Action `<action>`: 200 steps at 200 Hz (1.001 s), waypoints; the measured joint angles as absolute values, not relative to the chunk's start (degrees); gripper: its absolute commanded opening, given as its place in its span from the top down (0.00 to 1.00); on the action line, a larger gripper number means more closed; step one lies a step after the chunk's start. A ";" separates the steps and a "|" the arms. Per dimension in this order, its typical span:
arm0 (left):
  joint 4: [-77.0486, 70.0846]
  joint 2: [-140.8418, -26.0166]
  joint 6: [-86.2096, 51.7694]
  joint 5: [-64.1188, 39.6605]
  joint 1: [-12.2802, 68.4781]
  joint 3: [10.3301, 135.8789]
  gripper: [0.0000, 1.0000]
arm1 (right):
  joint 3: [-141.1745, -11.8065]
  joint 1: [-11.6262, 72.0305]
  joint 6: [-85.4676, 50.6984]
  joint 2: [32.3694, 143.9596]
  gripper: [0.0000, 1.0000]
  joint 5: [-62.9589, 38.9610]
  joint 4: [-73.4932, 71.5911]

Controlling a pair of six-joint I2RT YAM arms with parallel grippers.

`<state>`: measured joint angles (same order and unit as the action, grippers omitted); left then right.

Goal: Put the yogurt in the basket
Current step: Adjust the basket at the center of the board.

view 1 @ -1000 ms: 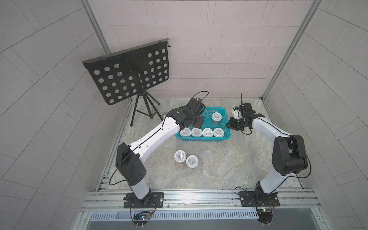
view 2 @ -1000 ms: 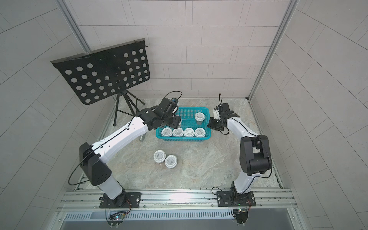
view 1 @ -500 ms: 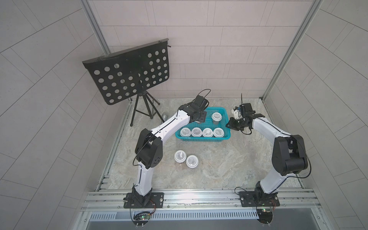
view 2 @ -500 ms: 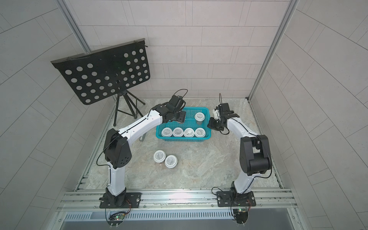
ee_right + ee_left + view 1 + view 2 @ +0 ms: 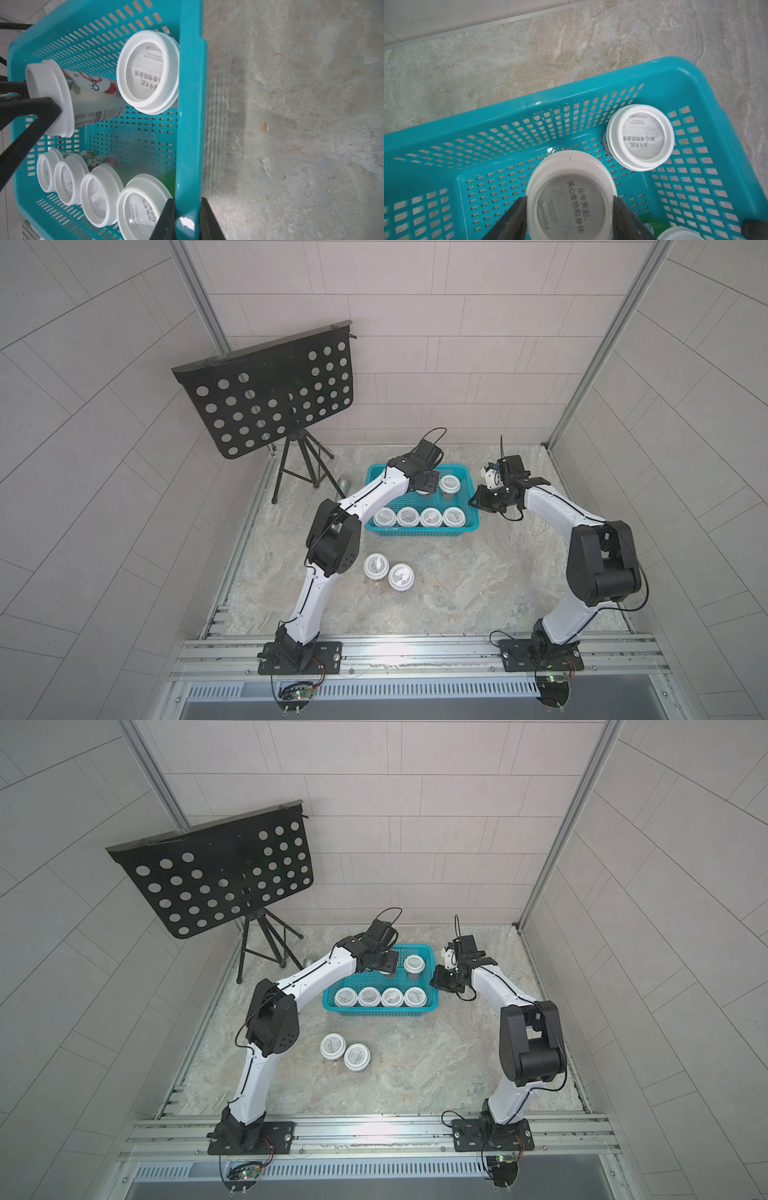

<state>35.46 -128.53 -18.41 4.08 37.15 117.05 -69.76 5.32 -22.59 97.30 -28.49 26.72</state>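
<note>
Advanced along the basket (image 5: 685,79) since earlier, fingers (image 5: 510,218) of the left gripper (image 5: 570,202) clamp the lid of a seemingly light, stiff, slick yogurt cup (image 5: 571,182) inside it, the right gripper (image 5: 186,202) pinching its wall; two cups (image 5: 376,566) wait outside.

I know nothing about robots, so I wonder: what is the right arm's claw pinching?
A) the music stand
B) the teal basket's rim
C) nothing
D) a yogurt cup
B: in the right wrist view the right gripper is shut on the rim of the teal basket.
</note>
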 measured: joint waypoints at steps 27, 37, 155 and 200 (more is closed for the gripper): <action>35.92 -131.81 -18.39 4.25 37.15 121.34 0.35 | -70.08 5.67 -22.65 97.60 0.79 -28.51 26.68; 36.12 -132.44 -18.37 4.34 37.15 121.86 0.35 | -70.17 5.85 -22.72 97.67 0.79 -28.51 26.59; 38.24 -136.33 -17.89 6.63 37.12 125.40 0.34 | -70.17 6.48 -22.85 97.71 0.78 -28.47 26.33; 39.68 -138.43 -17.52 7.33 37.08 127.85 0.34 | -70.17 6.61 -22.96 97.73 0.78 -28.42 26.28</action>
